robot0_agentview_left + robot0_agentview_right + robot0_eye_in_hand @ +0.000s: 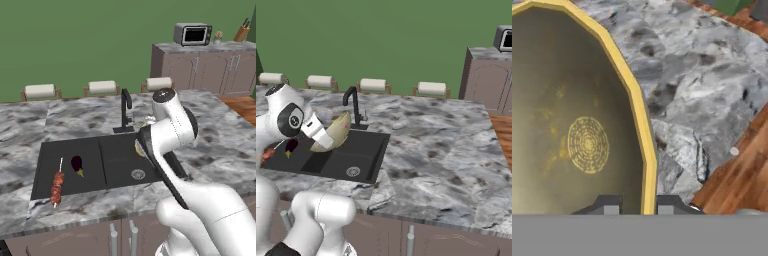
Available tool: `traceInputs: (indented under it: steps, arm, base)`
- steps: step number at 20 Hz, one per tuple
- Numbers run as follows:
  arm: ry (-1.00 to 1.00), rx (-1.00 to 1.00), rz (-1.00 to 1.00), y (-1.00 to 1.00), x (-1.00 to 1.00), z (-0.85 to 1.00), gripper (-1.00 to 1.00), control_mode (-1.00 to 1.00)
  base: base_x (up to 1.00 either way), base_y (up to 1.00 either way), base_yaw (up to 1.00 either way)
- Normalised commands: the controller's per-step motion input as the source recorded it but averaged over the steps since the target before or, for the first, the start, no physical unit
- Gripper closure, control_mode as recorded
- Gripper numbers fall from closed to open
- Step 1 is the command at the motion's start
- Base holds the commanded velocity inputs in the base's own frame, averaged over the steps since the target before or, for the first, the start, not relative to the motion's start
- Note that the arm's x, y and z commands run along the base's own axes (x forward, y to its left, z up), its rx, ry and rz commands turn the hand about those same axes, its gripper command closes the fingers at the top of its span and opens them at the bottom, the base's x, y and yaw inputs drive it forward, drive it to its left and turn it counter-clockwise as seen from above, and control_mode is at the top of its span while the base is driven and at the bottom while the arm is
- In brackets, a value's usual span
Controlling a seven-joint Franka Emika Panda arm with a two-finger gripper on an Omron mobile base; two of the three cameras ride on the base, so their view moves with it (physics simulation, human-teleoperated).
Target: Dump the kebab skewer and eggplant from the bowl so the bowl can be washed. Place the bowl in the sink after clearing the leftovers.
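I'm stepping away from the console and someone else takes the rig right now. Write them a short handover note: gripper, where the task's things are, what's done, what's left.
Gripper: shut on the rim of the bowl, one finger on each side, holding it tilted on edge over the sink.
Bowl: inside looks empty in the hand view.
Kebab skewer: lies in the sink's left basin, its near end over the front edge.
Eggplant: in the left basin, beside the skewer.
Done: leftovers dumped out of the bowl.
Left: lower the bowl onto the counter at the sink's right edge and release it.
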Motion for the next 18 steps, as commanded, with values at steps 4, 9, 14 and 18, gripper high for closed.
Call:
traceInputs:
  steps: [4,9,14,18]
  arm:
    - [0.34,0.57,0.01,-0.79,-0.72,0.06,1.0,-1.0]
    - [0.24,0.59,0.14,-0.75,-0.02,0.11,1.0,-1.0]
    - [0.19,0.41,0.24,-0.55,0.24,0.01,1.0,-1.0]
    - [0.11,0.12,0.11,-0.05,0.14,0.0,1.0,-1.0]
  base:
    - [0.0,0.0,0.0]
    - [0.0,0.0,0.0]
    - [0.0,0.0,0.0]
    - [0.0,0.0,0.0]
